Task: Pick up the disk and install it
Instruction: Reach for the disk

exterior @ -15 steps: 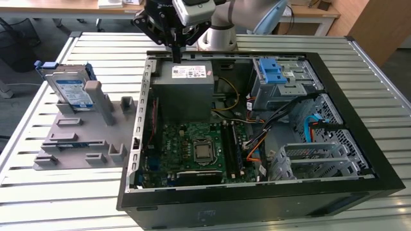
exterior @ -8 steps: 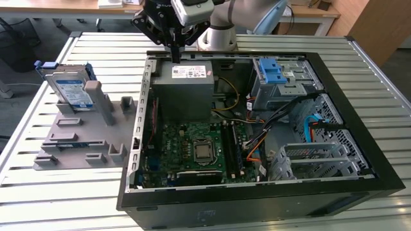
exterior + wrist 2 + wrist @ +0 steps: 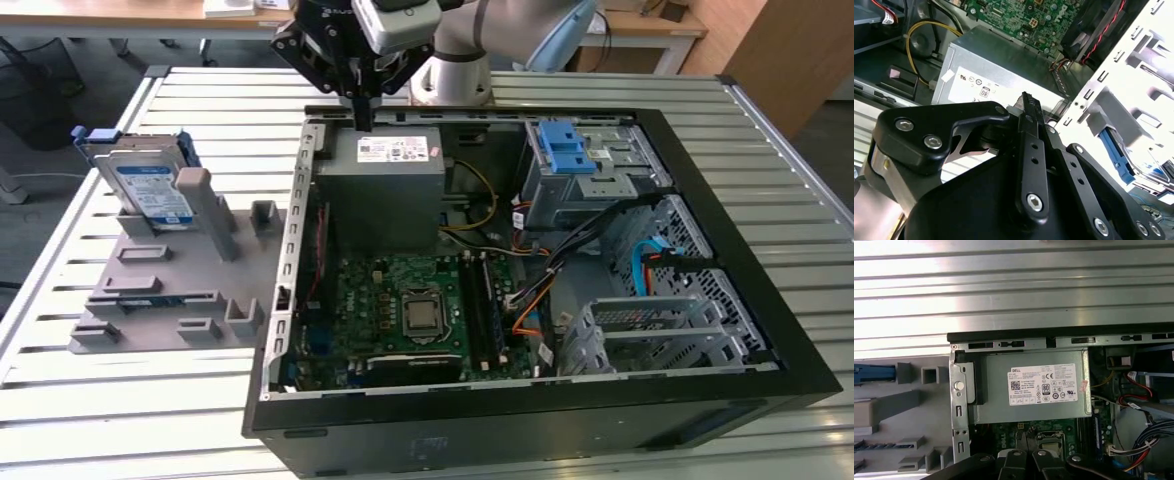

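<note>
You have the case (image 3: pixel 534 425) lying open on the table (image 3: pixel 134 425), the disk (image 3: pixel 144 190) standing on edge in the grey rack (image 3: pixel 147 290) beside the case on the exterior view's left, and, farthest back, the hand (image 3: pixel 360 118), closed and empty, hanging over the case's far edge above the power supply (image 3: pixel 380 185).

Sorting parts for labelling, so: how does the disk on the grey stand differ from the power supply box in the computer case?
The disk stands on edge in the grey stand, outside the computer case; the power supply box lies flat inside it. The disk wears a blue frame and a blue-and-white label; the box is bare grey with a white sticker. The disk is thin, the box deep. Both are grey, metal-looking rectangles.
</note>
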Motion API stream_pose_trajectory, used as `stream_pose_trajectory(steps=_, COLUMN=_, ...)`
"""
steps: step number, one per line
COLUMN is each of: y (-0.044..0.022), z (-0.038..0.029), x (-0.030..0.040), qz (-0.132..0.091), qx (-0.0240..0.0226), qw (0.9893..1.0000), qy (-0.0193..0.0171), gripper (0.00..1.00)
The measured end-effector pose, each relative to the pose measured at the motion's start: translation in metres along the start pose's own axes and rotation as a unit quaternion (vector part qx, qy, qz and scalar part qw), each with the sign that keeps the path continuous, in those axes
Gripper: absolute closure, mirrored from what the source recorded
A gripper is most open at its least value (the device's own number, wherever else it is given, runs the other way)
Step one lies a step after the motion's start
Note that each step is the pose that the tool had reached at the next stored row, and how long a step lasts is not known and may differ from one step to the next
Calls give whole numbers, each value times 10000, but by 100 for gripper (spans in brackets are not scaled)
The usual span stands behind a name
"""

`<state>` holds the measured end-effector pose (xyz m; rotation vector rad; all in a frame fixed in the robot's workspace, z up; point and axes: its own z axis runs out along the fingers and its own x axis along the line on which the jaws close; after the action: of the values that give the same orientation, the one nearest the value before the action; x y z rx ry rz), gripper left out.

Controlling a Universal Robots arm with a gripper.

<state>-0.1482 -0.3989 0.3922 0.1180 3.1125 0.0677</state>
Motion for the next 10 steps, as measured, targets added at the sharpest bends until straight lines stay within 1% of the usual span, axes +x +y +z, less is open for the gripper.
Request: stream_pose_trajectory(steps=10, y=-2, z=-1, x=31, qz=0, qx=0, qw=10000, qy=0, gripper=89)
